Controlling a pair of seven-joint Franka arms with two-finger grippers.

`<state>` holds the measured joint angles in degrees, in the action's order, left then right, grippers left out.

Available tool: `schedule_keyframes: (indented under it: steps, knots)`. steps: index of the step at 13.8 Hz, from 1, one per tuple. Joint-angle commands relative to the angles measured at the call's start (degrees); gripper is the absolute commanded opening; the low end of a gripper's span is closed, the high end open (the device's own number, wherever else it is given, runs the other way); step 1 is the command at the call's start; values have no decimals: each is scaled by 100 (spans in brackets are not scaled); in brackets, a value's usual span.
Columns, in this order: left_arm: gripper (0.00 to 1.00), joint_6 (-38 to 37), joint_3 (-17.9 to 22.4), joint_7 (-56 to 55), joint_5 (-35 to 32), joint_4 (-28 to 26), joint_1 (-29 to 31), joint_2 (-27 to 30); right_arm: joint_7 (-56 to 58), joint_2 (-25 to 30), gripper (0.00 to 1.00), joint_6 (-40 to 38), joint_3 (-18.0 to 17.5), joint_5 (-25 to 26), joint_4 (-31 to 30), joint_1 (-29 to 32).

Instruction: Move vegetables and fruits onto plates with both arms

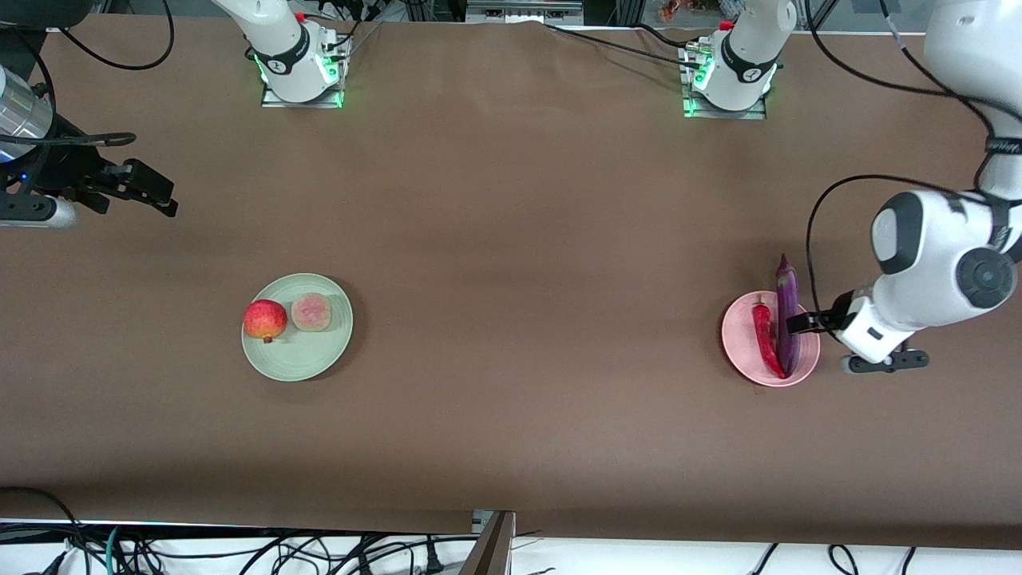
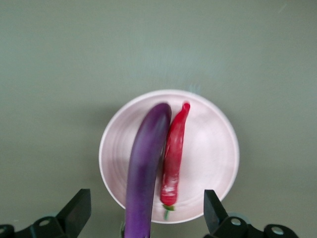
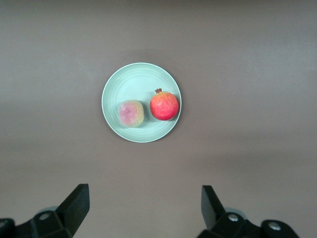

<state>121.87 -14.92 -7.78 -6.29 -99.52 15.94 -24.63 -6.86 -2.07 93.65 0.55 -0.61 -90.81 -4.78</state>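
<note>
Black fingers of the left gripper (image 2: 143, 213) stand wide apart over the pink plate (image 2: 218, 153), one on each side of the purple eggplant (image 2: 146, 163), and neither looks to be pressing it. The eggplant lies across the plate with one end out over the rim, on the side away from the front camera, and the red chili pepper (image 2: 174, 158) lies right against its flank on the plate. The release looks done, so the step in hand is probably the getaway. A straight lift suits best, with the fingers kept spread, since a sideways drift could nudge the overhanging eggplant and roll it, or push the pepper along with it.

At the right arm's end of the table the right gripper (image 1: 148, 192) hangs in the air, its fingers parted and holding nothing; that arm waits. Its wrist view looks down on the pale green plate (image 3: 116, 91), where the pomegranate-like fruit (image 3: 164, 106) and the peach-like fruit (image 3: 131, 113) sit side by side, close but not clearly touching. With all four pieces plated, little seems left but the retreat.
</note>
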Motion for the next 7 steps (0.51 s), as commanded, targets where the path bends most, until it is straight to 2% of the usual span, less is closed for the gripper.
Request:
schedule_keyframes:
  steps: [1, 2, 4, 6, 7]
  knots:
    - [100, -277, -90, -12, 92, -138, 49, 983, 1, -39, 100, -31, -90, 78, 99, 83]
    - [100, -339, -82, -30, 171, -129, 49, 1265, 1, -39, 100, -31, -90, 70, 99, 83]
    - [100, -968, -82, -21, 224, 19, 58, 1775, 1, -39, 100, -31, -90, 78, 99, 83]
    - [100, -2353, -3, -21, 409, 694, -55, 1943, 1, -39, 100, -31, -90, 70, 99, 83]
    - [100, -2953, 311, 13, 444, 836, -413, 2057, 1, -39, 100, -31, -90, 69, 99, 83]
